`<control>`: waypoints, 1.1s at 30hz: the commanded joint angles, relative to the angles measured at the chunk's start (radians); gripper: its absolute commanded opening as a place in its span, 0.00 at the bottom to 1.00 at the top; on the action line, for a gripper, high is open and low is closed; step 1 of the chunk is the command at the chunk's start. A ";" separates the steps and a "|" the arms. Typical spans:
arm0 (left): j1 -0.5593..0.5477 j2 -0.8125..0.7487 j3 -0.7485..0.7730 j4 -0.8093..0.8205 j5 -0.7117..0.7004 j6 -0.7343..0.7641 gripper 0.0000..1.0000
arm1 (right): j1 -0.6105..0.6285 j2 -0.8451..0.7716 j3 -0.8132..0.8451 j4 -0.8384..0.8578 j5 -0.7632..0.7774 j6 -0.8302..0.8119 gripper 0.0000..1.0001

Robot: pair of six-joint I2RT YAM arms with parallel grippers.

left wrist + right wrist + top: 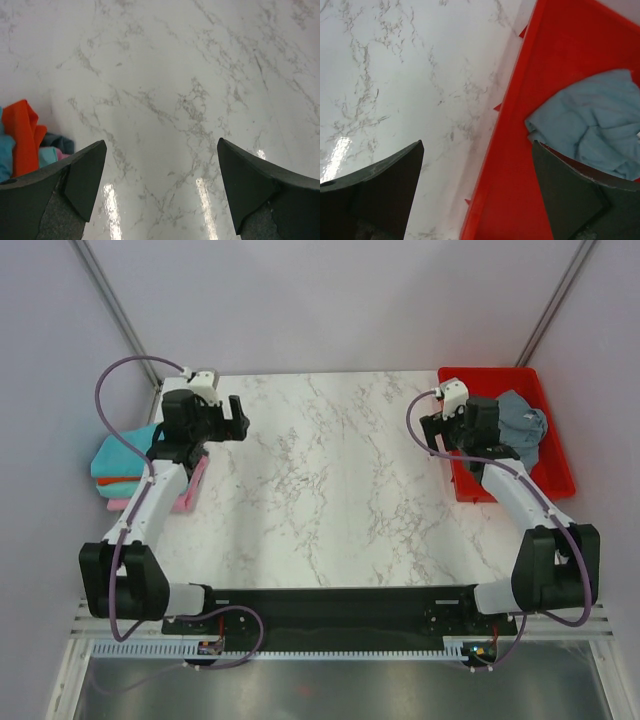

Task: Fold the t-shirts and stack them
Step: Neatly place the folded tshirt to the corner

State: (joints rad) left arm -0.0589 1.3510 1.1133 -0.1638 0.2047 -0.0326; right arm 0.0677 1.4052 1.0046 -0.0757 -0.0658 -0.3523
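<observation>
Right gripper (477, 145) just beside grey t-shirt (592, 125)

This is a robotics lab test cell, not a home or shop. A marble-patterned table (330, 480) stands boxed in by plain pale walls (330, 300), with a bare metal pole (109, 300) rising behind its far left corner and a second pole (555, 300) behind its far right. 2 robot arms, the left arm (150, 500) and the right arm (520, 495), are bolted to a black plate (340, 605) at the table's near edge, trailing purple cables (105, 390). A white slotted cable duct (340, 648) runs just in front of that edge. A red plastic tray (487, 374) on the table's far right and folded t-shirts (120, 465) at its left edge serve as props.
</observation>
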 commanded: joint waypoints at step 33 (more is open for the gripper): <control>0.024 0.079 -0.891 1.277 -0.130 0.059 0.99 | 0.000 0.106 -0.823 1.325 0.013 0.296 0.98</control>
State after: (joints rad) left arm -0.0135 1.4269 0.2306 1.0019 0.1120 -0.0204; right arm 0.0635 1.3666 0.2035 1.0103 -0.0227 -0.0643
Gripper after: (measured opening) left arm 0.993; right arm 0.979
